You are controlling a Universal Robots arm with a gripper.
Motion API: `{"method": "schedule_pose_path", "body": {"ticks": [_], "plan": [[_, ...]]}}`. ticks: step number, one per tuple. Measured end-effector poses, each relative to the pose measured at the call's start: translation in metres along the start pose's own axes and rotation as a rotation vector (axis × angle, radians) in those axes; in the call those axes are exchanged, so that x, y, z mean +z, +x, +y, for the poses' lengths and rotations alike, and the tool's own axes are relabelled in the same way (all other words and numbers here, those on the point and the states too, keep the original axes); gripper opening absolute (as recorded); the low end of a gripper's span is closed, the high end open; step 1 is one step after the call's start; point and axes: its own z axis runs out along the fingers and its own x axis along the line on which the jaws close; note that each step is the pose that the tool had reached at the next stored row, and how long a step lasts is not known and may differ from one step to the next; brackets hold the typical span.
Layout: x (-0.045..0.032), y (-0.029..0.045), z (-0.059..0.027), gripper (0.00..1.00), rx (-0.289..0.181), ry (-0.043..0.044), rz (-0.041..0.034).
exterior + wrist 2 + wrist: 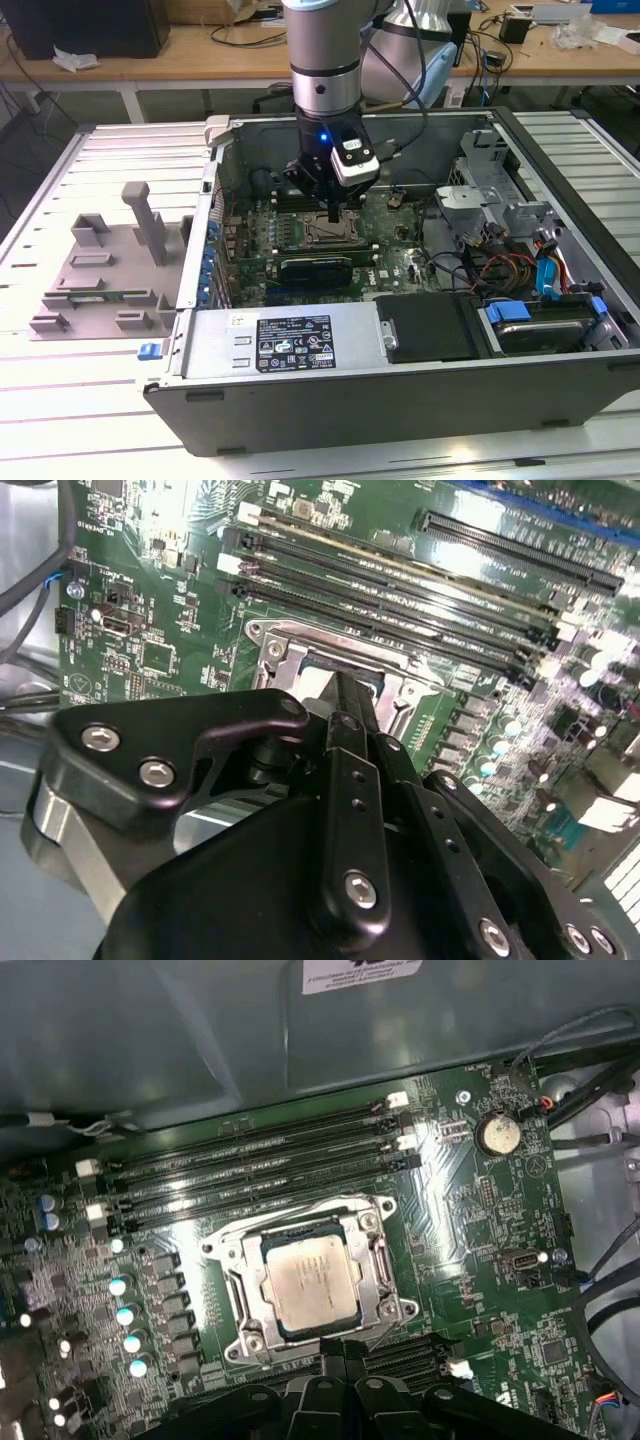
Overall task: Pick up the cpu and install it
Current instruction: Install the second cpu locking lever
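One cpu (308, 1283) is sitting flat inside the socket frame (240, 1305), beside four memory slots (260, 1175). The gripper (340, 1352) is hovering at its edge, fingers pressed together, holding nothing.

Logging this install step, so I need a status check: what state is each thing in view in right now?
cpu: lying flat inside the socket frame, silver top up.
socket frame: open, nothing covering the chip.
memory slots: one holding a memory module, the others empty.
gripper: hanging just above the socket, holding nothing that shows.
computer case: lying on its side, side panel off.
expansion card: seated in the motherboard.
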Motion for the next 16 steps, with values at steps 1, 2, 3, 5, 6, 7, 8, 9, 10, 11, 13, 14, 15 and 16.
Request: {"method": "schedule_pose_path", "body": {"ticks": [1, 2, 3, 5, 6, 7, 8, 9, 10, 11, 13, 14, 15, 16], "plan": [[0.0001, 0.0000, -0.0007, 0.11, -0.022, -0.0018, -0.0004], [0.0002, -0.0001, -0.0019, 0.11, -0.044, -0.0036, -0.0008], [0.0004, -0.0001, -0.0030, 0.11, -0.058, -0.0048, -0.0010], [0.0006, -0.0002, -0.0049, 0.11, -0.080, -0.0067, -0.0014], [0.0007, -0.0003, -0.0057, 0.11, -0.092, -0.0076, -0.0016], [0.0011, -0.0004, -0.0068, 0.11, -0.110, -0.0091, -0.0019], [0.0014, -0.0006, -0.0077, 0.11, -0.124, -0.0102, -0.0021], [0.0017, -0.0007, -0.0085, 0.11, -0.135, -0.0111, -0.0023], [0.0019, -0.0008, -0.0091, 0.11, -0.142, -0.0117, -0.0024], [0.0025, -0.0011, -0.0114, 0.11, -0.154, -0.0127, -0.0026], [0.0033, -0.0006, -0.0139, 0.11, -0.160, -0.0133, -0.0027], [0.0041, 0.0005, -0.0157, 0.11, -0.162, -0.0134, -0.0027], [0.0046, 0.0012, -0.0167, 0.11, -0.163, -0.0134, -0.0027], [0.0052, 0.0020, -0.0176, 0.11, -0.163, -0.0135, -0.0027]]}}
